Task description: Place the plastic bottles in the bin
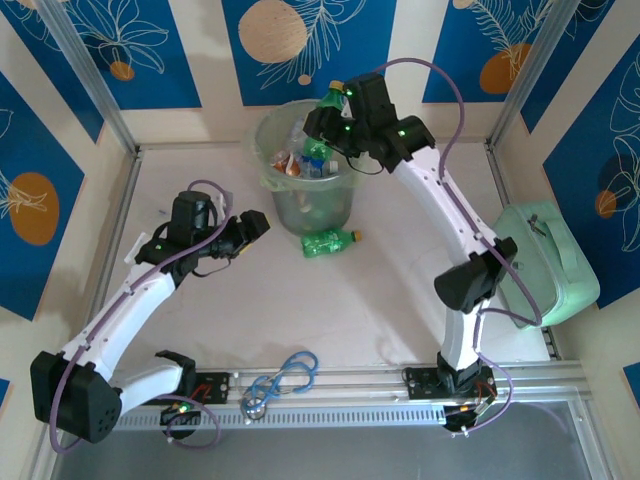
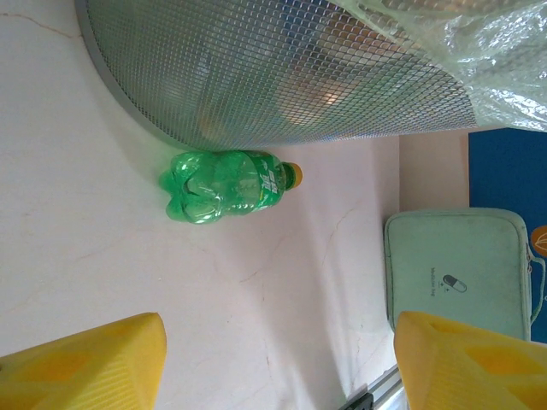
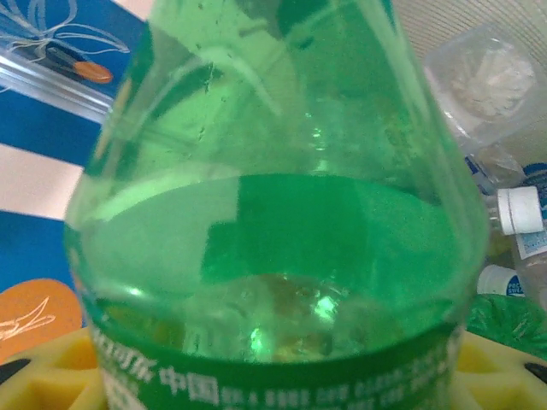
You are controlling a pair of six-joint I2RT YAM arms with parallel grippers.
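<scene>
My right gripper (image 1: 333, 118) is pinched on a green bottle (image 1: 330, 100) with a yellow cap. It hangs above the far right of the bin (image 1: 262, 140), around 1 o'clock on the rim as the top view shows it. In the right wrist view the bottle's body sits between my yellow pads (image 3: 47, 367), and white-capped clear bottles (image 3: 517, 209) lie in the bin at 3 o'clock. I judge that letting go should drop it in, though I can't tell how squarely it hangs over the opening.

The relation that matters next is on the left. My left gripper (image 1: 250, 225) is spread and holds nothing. A second green bottle (image 1: 328, 242) lies on its side on the table (image 1: 200, 320), at 3 o'clock from that gripper in the top view and just beside the bin's base at 6 o'clock. I can't tell whether it touches the wall. Its long axis runs 9 to 3, with the cap pointing to 3, away from my hand.

In the left wrist view it sits near 12 o'clock, a little towards 11, well ahead of my yellow fingers (image 2: 81, 363). It lies crosswise, parallel to the line between them. I think a quarter turn of the wrist would let the fingers close across its width. The left arm is nearer and free, so this one is its job.
</scene>
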